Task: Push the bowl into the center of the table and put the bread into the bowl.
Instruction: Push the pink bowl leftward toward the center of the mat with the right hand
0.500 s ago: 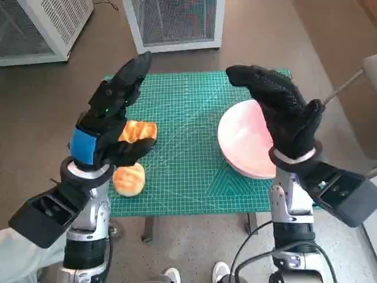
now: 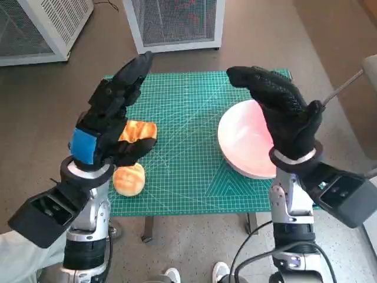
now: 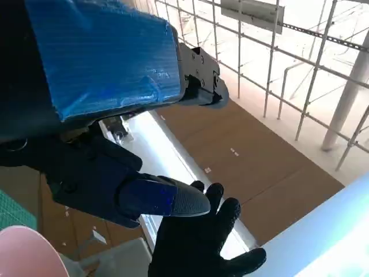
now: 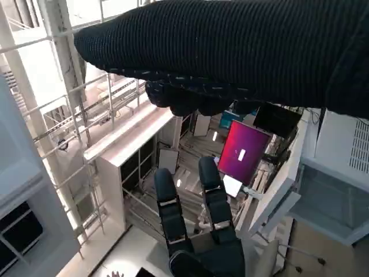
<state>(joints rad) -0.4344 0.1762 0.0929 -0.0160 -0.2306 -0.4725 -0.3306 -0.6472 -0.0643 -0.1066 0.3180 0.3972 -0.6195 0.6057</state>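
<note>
Barely any change from half a second back: both hands still raised over the mat point(image 2: 177, 153), nothing pushed, nothing lifted. Left hand point(image 2: 109, 118), centre-left of frame, fingers spread and empty. Right hand point(image 2: 283, 112), centre-right, fingers apart, holding nothing, above the bowl point(image 2: 241, 141). Bowl pale pink, shallow, still right of centre. Bread point(image 2: 129, 180) golden, glossy, round, lower left near the mat edge. Task apparently not yet begun.
</note>
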